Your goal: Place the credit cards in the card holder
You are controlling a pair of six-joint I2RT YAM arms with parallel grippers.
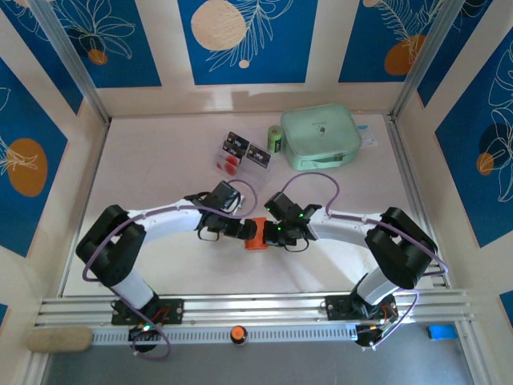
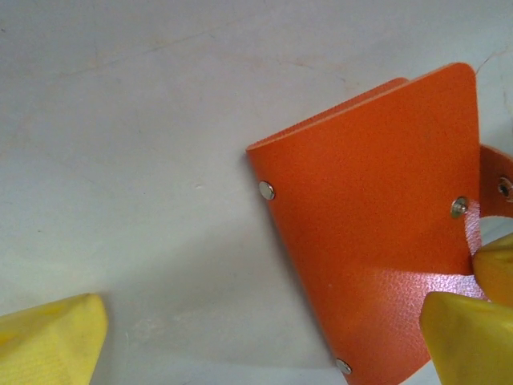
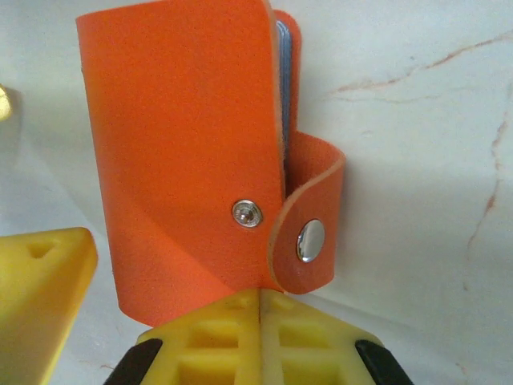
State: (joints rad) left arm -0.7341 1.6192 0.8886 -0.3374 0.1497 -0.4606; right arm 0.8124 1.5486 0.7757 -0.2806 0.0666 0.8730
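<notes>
The card holder (image 1: 255,234), near-centre on the tabletop (image 1: 160,160), is pinched by the closed right end effector (image 1: 274,233). The left end effector (image 1: 239,230) is spread wide, gripping nothing. The thin edge grip could be lost if the holder is tugged.

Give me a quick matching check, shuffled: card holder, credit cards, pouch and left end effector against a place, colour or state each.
Things:
1. card holder
2. credit cards
3. pouch
4. left end effector

Descriptions:
A. mint green
B. open
C. pinched by the shut right end effector
D. lying untouched, left of the pouch

Pairs: 1-C, 2-D, 3-A, 4-B
</notes>
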